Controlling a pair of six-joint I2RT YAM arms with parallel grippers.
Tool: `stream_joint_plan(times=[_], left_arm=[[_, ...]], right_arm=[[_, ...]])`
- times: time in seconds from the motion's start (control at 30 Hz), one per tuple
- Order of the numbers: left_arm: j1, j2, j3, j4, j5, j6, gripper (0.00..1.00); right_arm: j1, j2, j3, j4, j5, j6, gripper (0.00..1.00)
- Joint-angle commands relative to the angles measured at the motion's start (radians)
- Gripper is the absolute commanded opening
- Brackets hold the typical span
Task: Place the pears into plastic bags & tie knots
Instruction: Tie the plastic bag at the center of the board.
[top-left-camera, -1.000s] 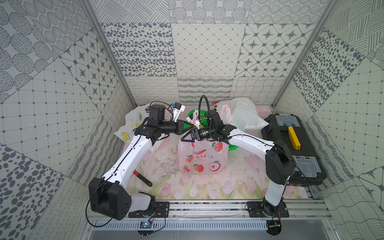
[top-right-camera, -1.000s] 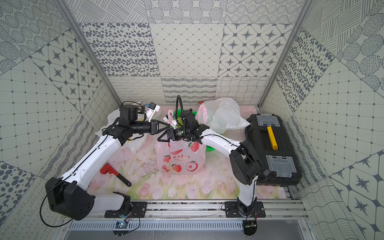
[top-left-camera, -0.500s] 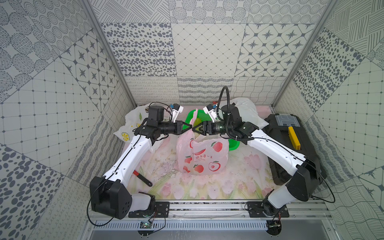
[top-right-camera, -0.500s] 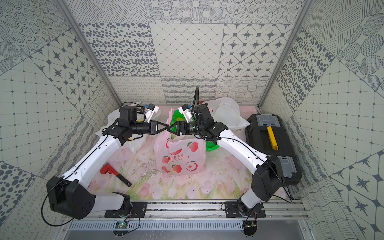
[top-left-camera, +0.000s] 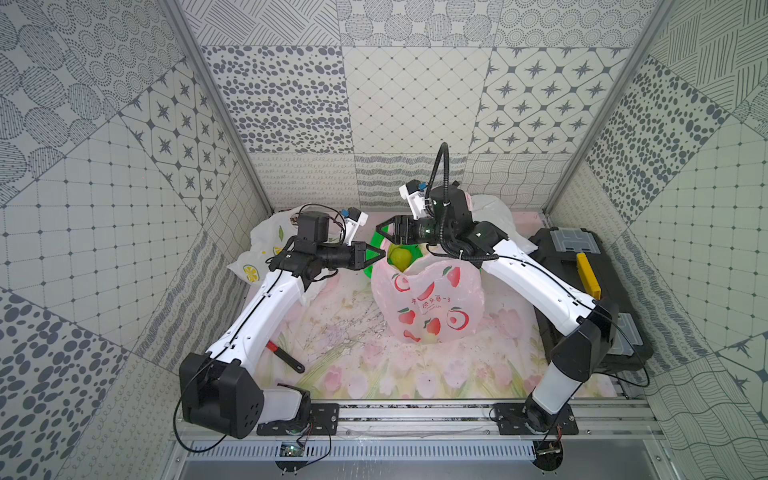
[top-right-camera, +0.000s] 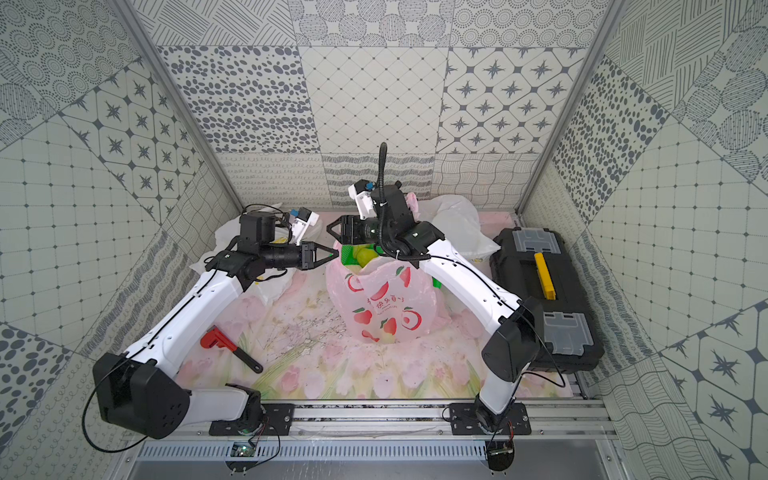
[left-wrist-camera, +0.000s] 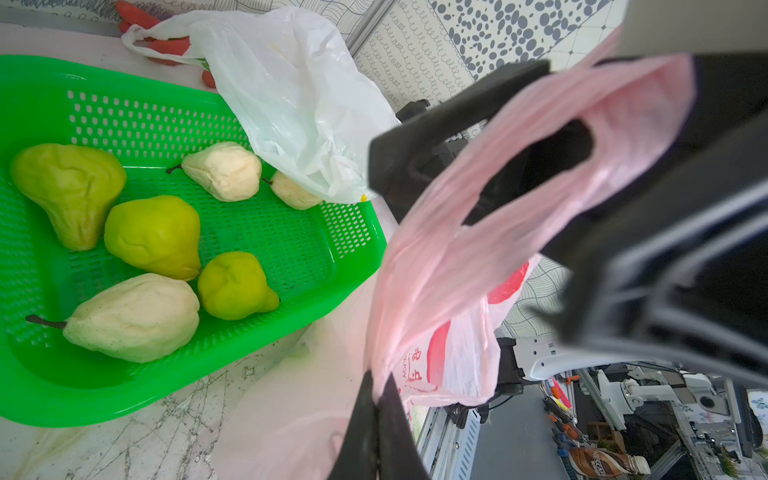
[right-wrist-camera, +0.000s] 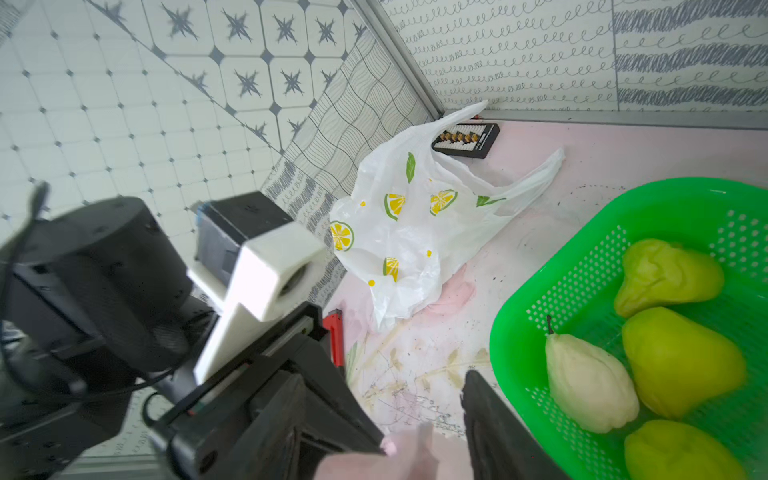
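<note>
The pink fruit-print plastic bag (top-left-camera: 428, 303) stands upright mid-table with lumps inside it. My left gripper (top-left-camera: 380, 255) is shut on one pink handle (left-wrist-camera: 457, 257), pinched at its tips (left-wrist-camera: 376, 390). My right gripper (top-left-camera: 381, 233) hovers just above and behind it, jaws apart; the handle loop drapes against one of its fingers (left-wrist-camera: 457, 108). Behind the bag, the green basket (left-wrist-camera: 291, 257) holds several pears, green (left-wrist-camera: 153, 237) and cream (left-wrist-camera: 137, 318). The lemon-print bag (right-wrist-camera: 407, 232) lies flat at back left. The plain white bag (left-wrist-camera: 299, 104) lies at back right, to the right of the basket.
A black toolbox (top-left-camera: 582, 266) with a yellow handle fills the right side. A red-headed wrench (top-right-camera: 226, 347) lies at front left. A small black abacus (right-wrist-camera: 465, 139) sits by the back wall near the lemon-print bag. Orange carrots (left-wrist-camera: 166, 43) poke out beside the plain white bag.
My right gripper has lifted from the bag's mouth toward the back, and its arm has swung about. The left gripper has kept its hold in place.
</note>
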Motion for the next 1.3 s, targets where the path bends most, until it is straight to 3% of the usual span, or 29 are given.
stream_joint_plan(times=[0.0, 0.13, 0.2, 0.3, 0.4, 0.63, 0.73, 0.87, 1.1, 1.27], left_arm=[[-0.005, -0.013, 0.012, 0.021, 0.033, 0.008, 0.00], [-0.004, -0.016, 0.005, 0.000, 0.047, 0.037, 0.01], [-0.003, -0.016, 0.019, -0.039, 0.040, 0.083, 0.10], [0.000, -0.009, 0.051, -0.040, 0.037, 0.104, 0.32], [-0.011, 0.024, 0.082, 0.004, 0.056, 0.079, 0.42], [-0.086, 0.080, 0.103, 0.007, -0.029, 0.126, 0.41], [-0.086, 0.060, 0.067, 0.077, -0.089, 0.099, 0.31], [-0.086, 0.037, 0.036, 0.151, -0.141, 0.041, 0.00], [-0.054, 0.113, 0.119, -0.079, -0.254, 0.049, 0.00], [-0.002, 0.166, 0.156, -0.141, -0.234, 0.000, 0.00]], right_arm=[[0.008, 0.002, 0.010, 0.045, 0.016, -0.002, 0.42], [0.008, -0.018, -0.033, 0.123, -0.010, 0.046, 0.16], [0.008, -0.022, -0.042, 0.137, -0.028, 0.064, 0.12], [0.008, -0.032, -0.061, 0.152, -0.042, 0.078, 0.09], [0.008, -0.038, -0.069, 0.154, -0.046, 0.085, 0.07], [0.008, -0.051, -0.082, 0.190, -0.052, 0.146, 0.07], [0.006, -0.056, -0.085, 0.189, -0.058, 0.162, 0.08], [-0.010, -0.073, -0.047, 0.116, -0.055, 0.172, 0.26], [-0.103, -0.263, -0.023, -0.098, -0.126, 0.119, 0.61], [-0.167, -0.475, -0.173, -0.171, -0.106, 0.063, 0.65]])
